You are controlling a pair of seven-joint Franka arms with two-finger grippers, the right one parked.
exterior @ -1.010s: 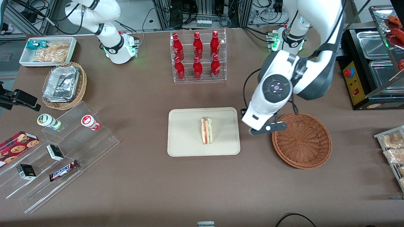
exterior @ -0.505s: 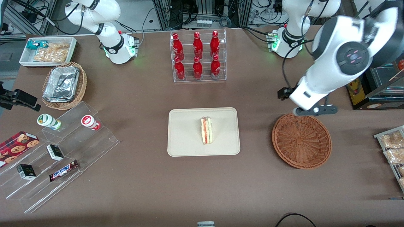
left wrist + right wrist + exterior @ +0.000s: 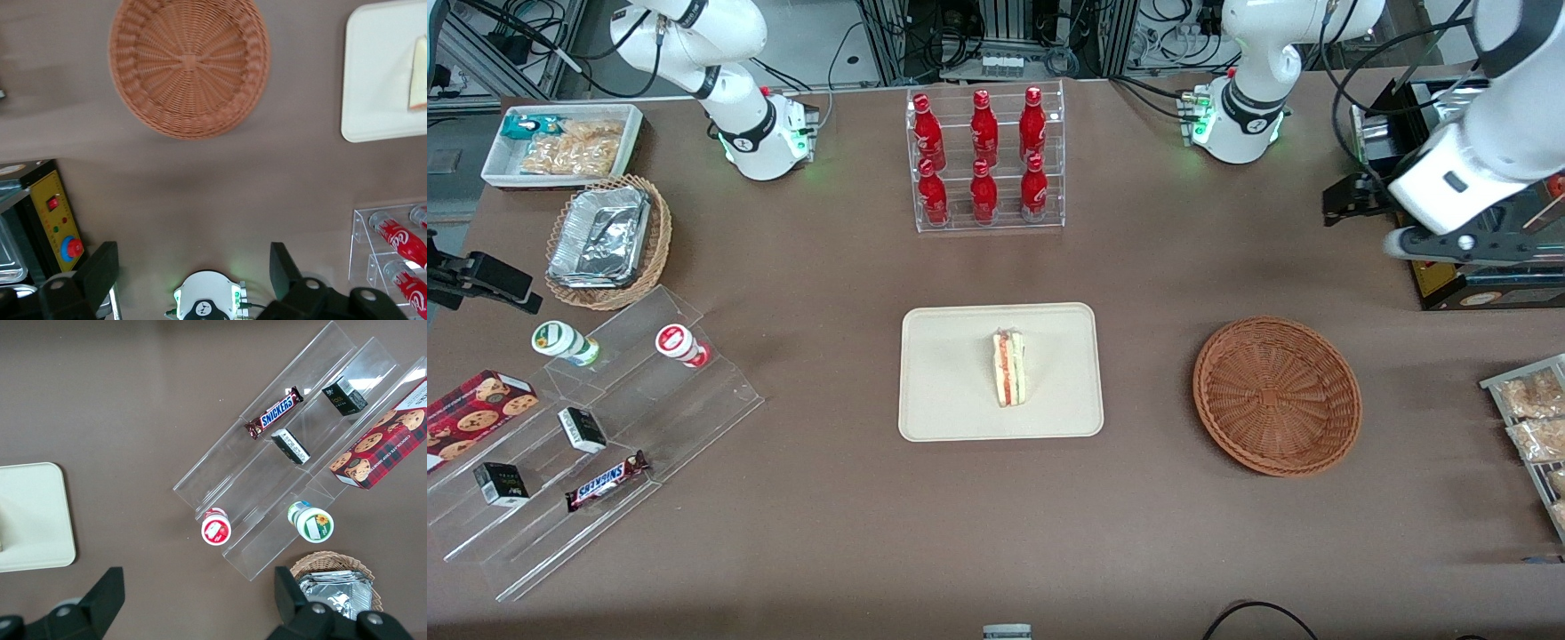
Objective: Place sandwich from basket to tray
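We see the sandwich [image 3: 1009, 368] lying on the tray [image 3: 951, 391] at the middle of the counter [image 3: 827, 533], its striped cut edge showing. The basket [image 3: 1276, 396] sits beside the tray toward the working arm's end, with nothing in it. Our tool [image 3: 190, 270] hangs high above the counter near that end, farther from the front camera than the basket, its fingers [image 3: 99, 272] spread wide and holding nothing.

We see the basket [image 3: 1277, 396] as rough reddish-brown woven wicker, and the tray [image 3: 951, 391] as smooth, matt cream. The gripper [image 3: 193, 277], high above the matt brown table [image 3: 827, 284], shows spread matt black fingers [image 3: 100, 272].
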